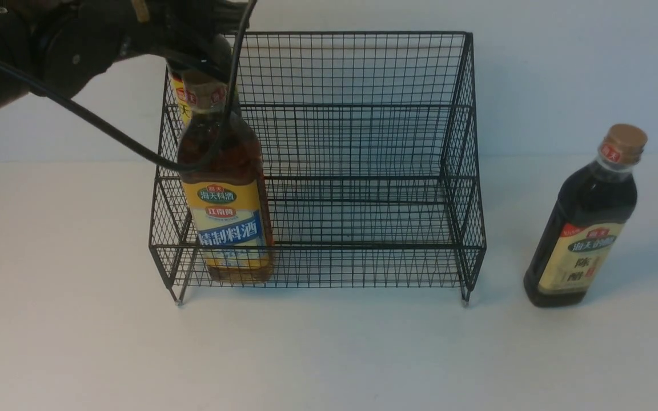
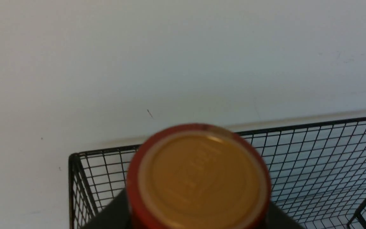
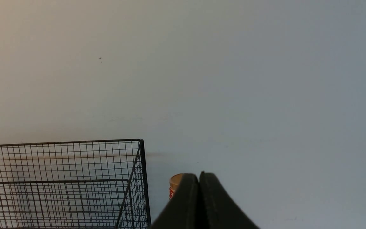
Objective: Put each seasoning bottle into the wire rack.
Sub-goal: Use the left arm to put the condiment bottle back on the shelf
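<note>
Held bottle [image 2: 199,178] at rack [image 1: 363,142] left edge; rightward open.

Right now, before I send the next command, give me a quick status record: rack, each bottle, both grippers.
wire rack: upright, mid table
amber bottle: standing in lower front tier, left end
red-capped bottle: back left of rack, behind amber bottle, mostly hidden
near-black bottle: on table right of rack, outside it
left gripper: closed on red-capped bottle below its cap
right gripper: shut, empty
left to do: near-black bottle not yet in rack
</note>
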Motion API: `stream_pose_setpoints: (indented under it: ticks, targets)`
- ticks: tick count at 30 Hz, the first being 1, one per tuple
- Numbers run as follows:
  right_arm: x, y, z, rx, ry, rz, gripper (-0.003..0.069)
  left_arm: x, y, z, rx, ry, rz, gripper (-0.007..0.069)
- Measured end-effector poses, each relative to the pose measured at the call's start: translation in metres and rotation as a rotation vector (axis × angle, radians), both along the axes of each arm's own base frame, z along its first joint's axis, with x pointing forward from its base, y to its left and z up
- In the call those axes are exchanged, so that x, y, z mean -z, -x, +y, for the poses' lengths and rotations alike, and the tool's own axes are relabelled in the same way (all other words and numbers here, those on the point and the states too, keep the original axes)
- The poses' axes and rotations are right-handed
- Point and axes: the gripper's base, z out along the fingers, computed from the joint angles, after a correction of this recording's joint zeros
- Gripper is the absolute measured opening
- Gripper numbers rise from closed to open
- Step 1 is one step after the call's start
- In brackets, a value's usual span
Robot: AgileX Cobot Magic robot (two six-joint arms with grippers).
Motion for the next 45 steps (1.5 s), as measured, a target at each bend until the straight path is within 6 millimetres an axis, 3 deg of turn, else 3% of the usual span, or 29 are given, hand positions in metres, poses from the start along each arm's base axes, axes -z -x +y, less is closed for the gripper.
stream_pose_setpoints:
  ticks: [24,40,45]
  targets:
    - [0.000,0.000,0.000,-0.001,0.000,0.002,-0.0010,0.048,-0.018,-0.002,-0.044,-0.068,0.205,0.0260]
    - [0.000,0.000,0.000,-0.002,0.000,0.003,-0.0010,0.051,-0.018,-0.001,-0.067,-0.040,0.231,0.0261]
    - [0.000,0.000,0.000,-0.002,0.000,0.003,-0.0010,0.049,-0.018,-0.001,-0.068,-0.037,0.228,0.0321]
